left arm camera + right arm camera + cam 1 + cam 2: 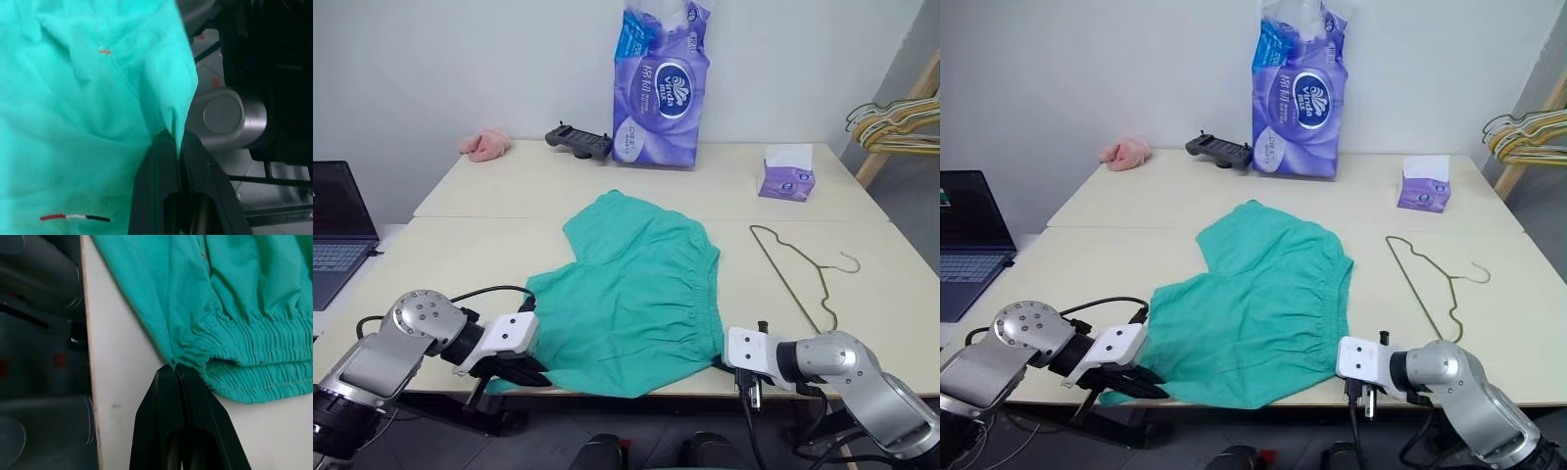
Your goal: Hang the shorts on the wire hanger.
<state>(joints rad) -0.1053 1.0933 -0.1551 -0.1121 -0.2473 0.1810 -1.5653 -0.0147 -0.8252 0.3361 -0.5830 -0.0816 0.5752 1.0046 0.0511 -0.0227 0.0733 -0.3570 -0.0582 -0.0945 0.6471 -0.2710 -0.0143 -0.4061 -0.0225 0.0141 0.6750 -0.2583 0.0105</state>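
Teal-green soft fabric shorts [631, 294] lie spread on the cream surface [509, 186] in the left eye view, gathered elastic waistband toward the right, near edge of the fabric at the front lip of the surface. Thin olive metal wire hanger [795, 269], triangular with a small hook, lies flat on the surface to the right of the shorts, apart from them. Left tool [524, 374] sits at the shorts' near left corner, at the surface edge. Right tool [751, 387] sits at the near right corner, by the waistband end. Farther back: purple tissue-roll pack [661, 83], small purple tissue box [787, 178], black controller [578, 142], pink cloth [484, 145]. Laptop [337, 230] at far left. Bunched coloured hangers [896, 122] at far right.

Right eye view: same layout; shorts between the two tools, wire hanger untouched, hook end pointing away from the shorts.

Left wrist view: black fingers [161, 181] of the left tool pressed together with a fold of the shorts' plain hem edge pinched between their tips. Fabric drapes away from the pinch; a small red-white-black mark [75, 217] shows on the cloth.

Right wrist view: black fingers [161, 416] of the right tool pressed together on the gathered waistband end, the elastic bunched right at the tips. Waistband rests on the surface just beside its edge.
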